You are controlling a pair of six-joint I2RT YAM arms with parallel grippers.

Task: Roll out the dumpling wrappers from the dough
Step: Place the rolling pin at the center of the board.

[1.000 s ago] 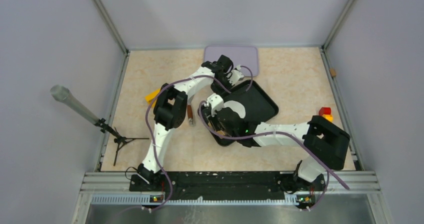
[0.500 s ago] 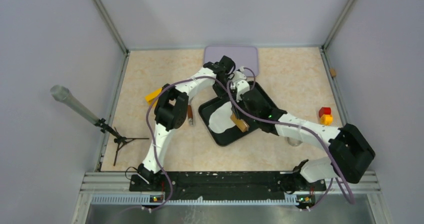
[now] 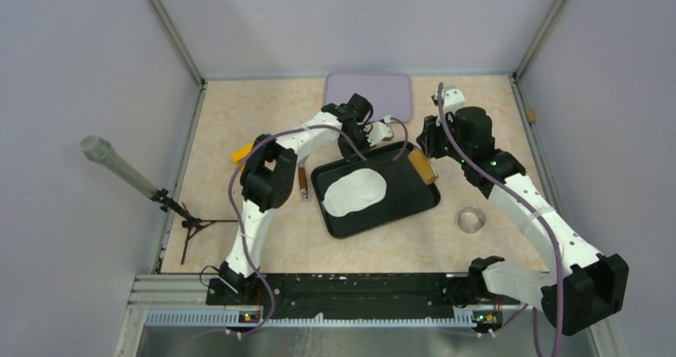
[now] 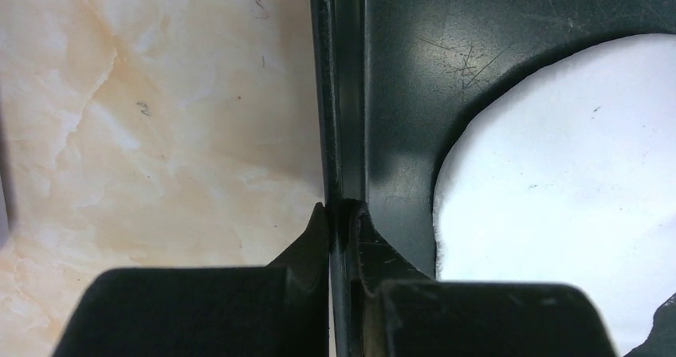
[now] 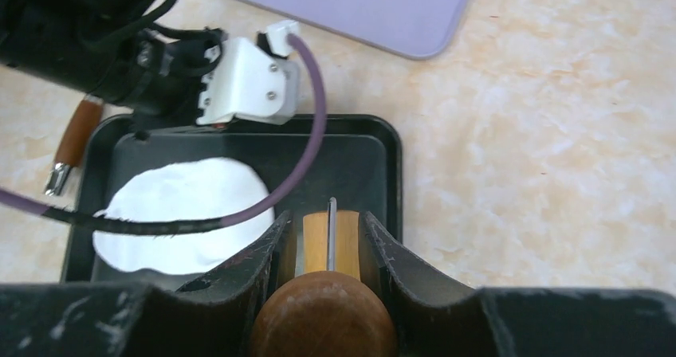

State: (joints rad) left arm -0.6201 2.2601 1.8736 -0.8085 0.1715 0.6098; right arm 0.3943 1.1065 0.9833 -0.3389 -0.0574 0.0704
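Dough lies flat; wrist views show left gripper pinching tray rim, right gripper clamping roller

White dough, a thin irregular oval sheet, flat inside the black tray, nearer its left end.

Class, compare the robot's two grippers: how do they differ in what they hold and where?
The left gripper is shut on the rim of the black tray; the right gripper is shut on a wooden tool. The left touches the tray at its far edge; the right hangs above the tray's right end. Both grip something.
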